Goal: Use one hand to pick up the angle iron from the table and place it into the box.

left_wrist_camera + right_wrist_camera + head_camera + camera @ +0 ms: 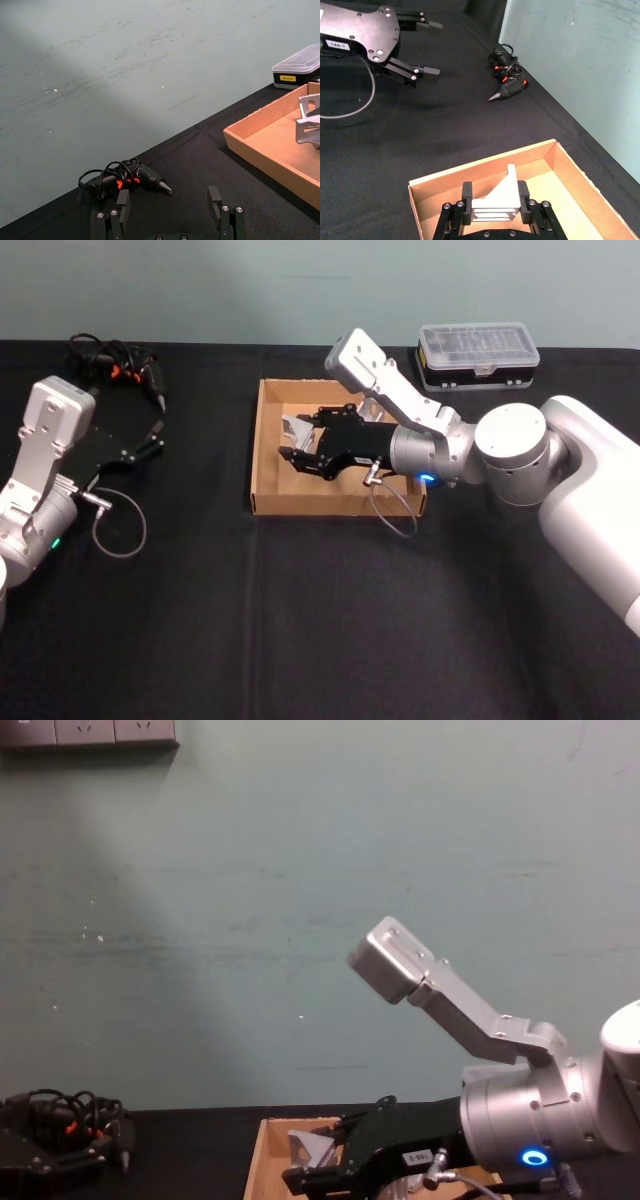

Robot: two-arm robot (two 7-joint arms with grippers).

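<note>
A black tabletop (pixel 320 620) stands before a pale green wall. Near its middle sits a shallow tan cardboard box (pixel 268 455) with low walls. The right arm reaches in from the right side, and its black right claw (pixel 298 444) is over the box's interior. The right wrist view shows the claw's two fingers (pixel 467 195) pressed against either side of a pale grey angle iron (pixel 501 195), a small triangular metal bracket, so the claw is closed on it. The bracket is held above the box floor toward the box's left half; whether it touches the floor cannot be told. In the chest view the angle iron (pixel 310 1145) shows in front of the box's back wall, ahead of the claw's black body. The left arm is parked at the left edge of the tabletop, well apart from the box, with its left claw (pixel 158 436) pointing toward the far side; its fingers (pixel 215 197) stand wide apart with nothing between them. Beyond the left claw, near the far left of the tabletop, lies a black tool with a tangled cord (pixel 125 362) and orange marks. At the back edge of the tabletop, right of centre, sits a clear-lidded plastic case (pixel 478 354) on a black base.
</note>
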